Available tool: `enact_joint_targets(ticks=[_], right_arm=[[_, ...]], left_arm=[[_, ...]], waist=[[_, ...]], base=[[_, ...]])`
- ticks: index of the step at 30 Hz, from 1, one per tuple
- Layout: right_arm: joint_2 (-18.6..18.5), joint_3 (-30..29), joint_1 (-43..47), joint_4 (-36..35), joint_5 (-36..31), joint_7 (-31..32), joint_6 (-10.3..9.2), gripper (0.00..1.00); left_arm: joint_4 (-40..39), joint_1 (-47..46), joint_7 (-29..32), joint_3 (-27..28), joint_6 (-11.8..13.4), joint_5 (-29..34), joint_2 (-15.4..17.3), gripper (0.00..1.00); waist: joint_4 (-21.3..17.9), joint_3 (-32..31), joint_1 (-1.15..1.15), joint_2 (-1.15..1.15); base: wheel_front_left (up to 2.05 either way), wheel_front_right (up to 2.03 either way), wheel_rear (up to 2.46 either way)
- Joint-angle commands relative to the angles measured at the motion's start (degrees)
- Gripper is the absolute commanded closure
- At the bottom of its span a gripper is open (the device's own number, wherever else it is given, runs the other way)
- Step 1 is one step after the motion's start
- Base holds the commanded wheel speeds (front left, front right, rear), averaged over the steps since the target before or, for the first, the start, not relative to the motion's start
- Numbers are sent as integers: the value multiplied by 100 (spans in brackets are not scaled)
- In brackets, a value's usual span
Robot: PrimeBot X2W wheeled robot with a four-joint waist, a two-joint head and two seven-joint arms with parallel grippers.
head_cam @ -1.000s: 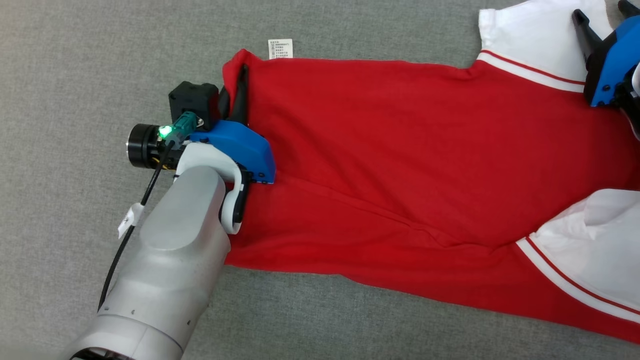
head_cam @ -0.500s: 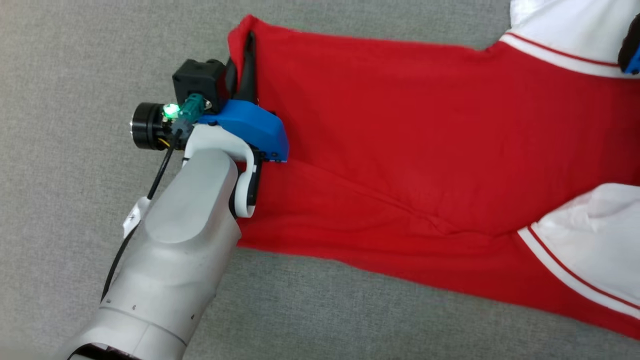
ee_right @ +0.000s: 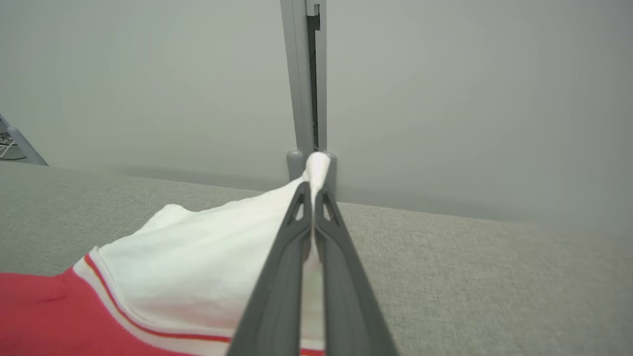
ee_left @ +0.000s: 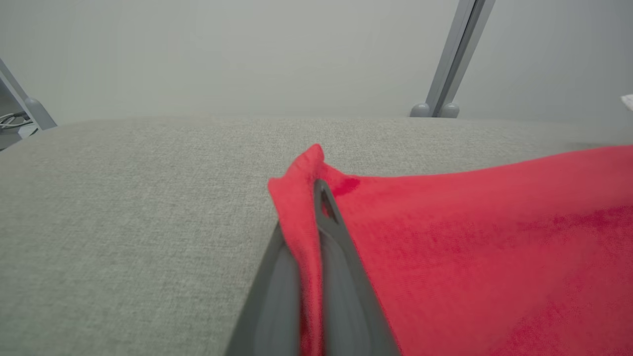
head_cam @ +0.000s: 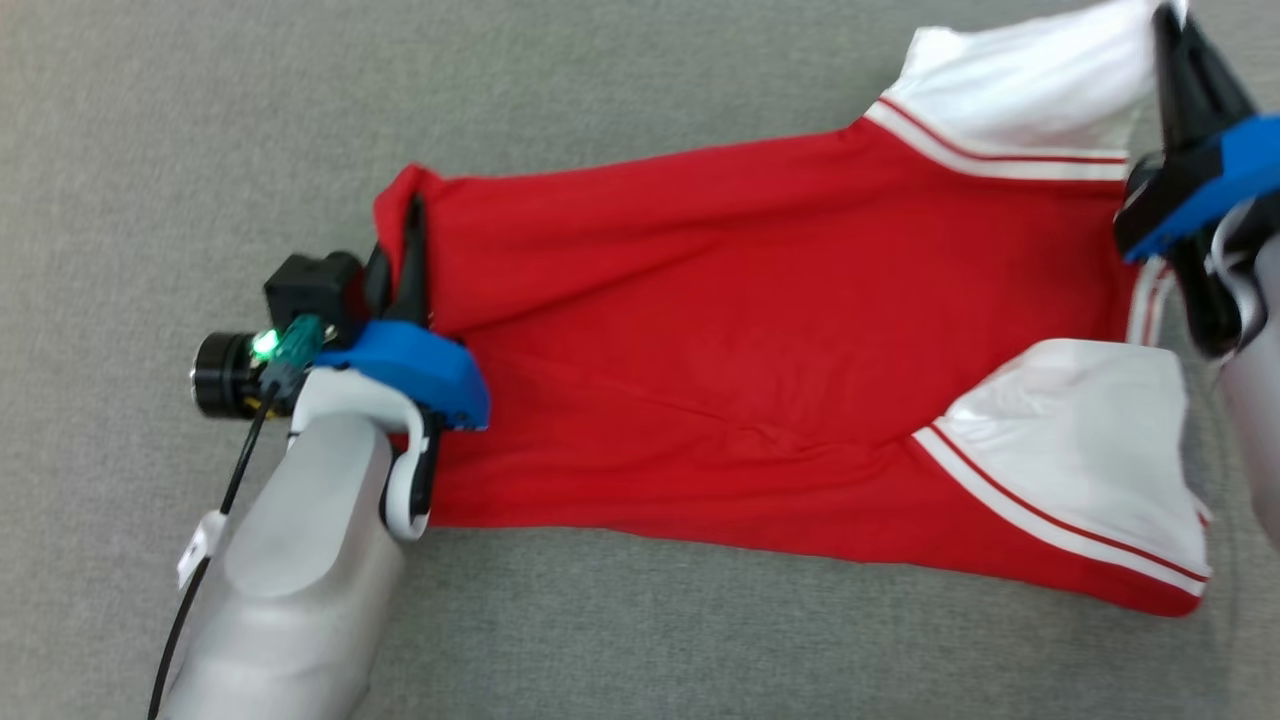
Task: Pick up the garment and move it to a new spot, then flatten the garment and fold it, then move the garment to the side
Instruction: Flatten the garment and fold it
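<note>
Our garment (head_cam: pixel 760 380) lies on the grey table (head_cam: pixel 200 120). Our left gripper (ee_left: pixel 319 190) pinches its red corner (ee_left: pixel 301 168), and our right gripper (ee_right: pixel 312 193) pinches its white sleeve (ee_right: pixel 207 257). We should bring both held corners over together, toward the near side, and fold it.

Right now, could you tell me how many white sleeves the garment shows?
2: upper sleeve, top right in the head view, pinched by the right gripper; lower sleeve below it.
</note>
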Motion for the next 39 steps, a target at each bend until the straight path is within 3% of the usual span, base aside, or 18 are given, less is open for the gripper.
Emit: enact_joint_targets(ticks=[1, 12, 21, 22, 23, 24, 25, 26, 35, 39], right_arm=[[-9, -36, 212, -109, 77, -24, 0, 100], [149, -290, 2652, -1632, 985, -26, -1, 100], [456, -359, 3627, -1685, 1186, -26, 0, 100], [475, -382, 3663, -1649, 1186, -26, -1, 100], [494, -410, 3686, -1598, 1182, -26, 0, 88], [518, -423, 3713, -1546, 1148, -27, 0, 53], [538, -457, 3747, -1493, 1126, -27, 0, 23], [565, -485, 3773, -1444, 1121, -26, 0, 0], [773, -986, 3948, -1263, 758, -25, 0, 0], [785, -1084, 3825, -980, 483, -26, 0, 0]], left_arm=[[-4, 97, -25, 48, -26, 39, 41, 100], [-80, 1093, -25, 680, -224, 257, 166, 100], [-65, 1822, -25, 1071, -428, 380, 24, 100], [-82, 1877, -25, 1104, -435, 415, -3, 92], [-112, 1949, -26, 1129, -429, 451, -28, 68], [-132, 2030, -25, 1160, -394, 478, -50, 23], [-184, 2116, -25, 1216, -362, 494, -80, 0], [-248, 2193, -25, 1284, -361, 507, -111, 0], [-1115, 3056, -25, 1818, -168, 706, -328, 0], [-1310, 3266, -25, 1731, -135, 606, -365, 0]], waist=[[-205, -206, 1, 0], [-634, -908, 1, 0], [-672, -1261, 1, 0], [-654, -1282, 1, 0], [-635, -1301, 1, 0], [-616, -1322, 1, 0], [-592, -1347, 1, 0], [-572, -1365, 1, 0], [-330, -1584, 1, 0], [-162, -1601, 1, 0]], base=[[0, 0, 0], [0, 0, 0], [0, 0, 0], [0, 0, 0], [0, 0, 0], [0, 0, 0], [0, 0, 0], [0, 0, 0], [0, 0, 0], [0, 0, 0]])
